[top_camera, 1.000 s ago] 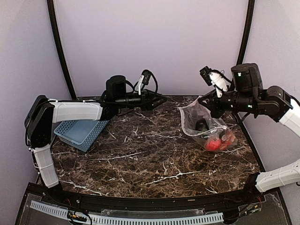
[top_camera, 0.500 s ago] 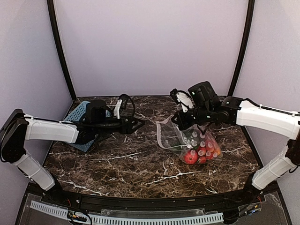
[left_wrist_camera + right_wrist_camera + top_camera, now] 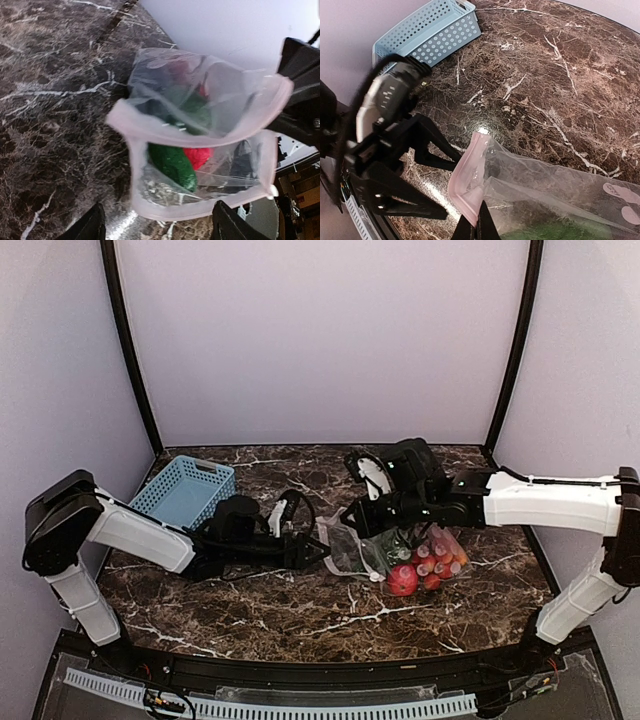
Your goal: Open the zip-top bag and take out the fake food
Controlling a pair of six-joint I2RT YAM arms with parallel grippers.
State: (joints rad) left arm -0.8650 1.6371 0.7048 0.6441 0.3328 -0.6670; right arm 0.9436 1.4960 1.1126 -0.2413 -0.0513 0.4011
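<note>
Now we see the bag resting on the surface right of centre, its mouth open and the food inside it. The right end effector pinches the pink zip edge. The left end effector stands open just in front of the mouth.

Left gripper cropped by the lower edge, toy food blurred behind bag plastic, right gripper mostly cropped.
</note>
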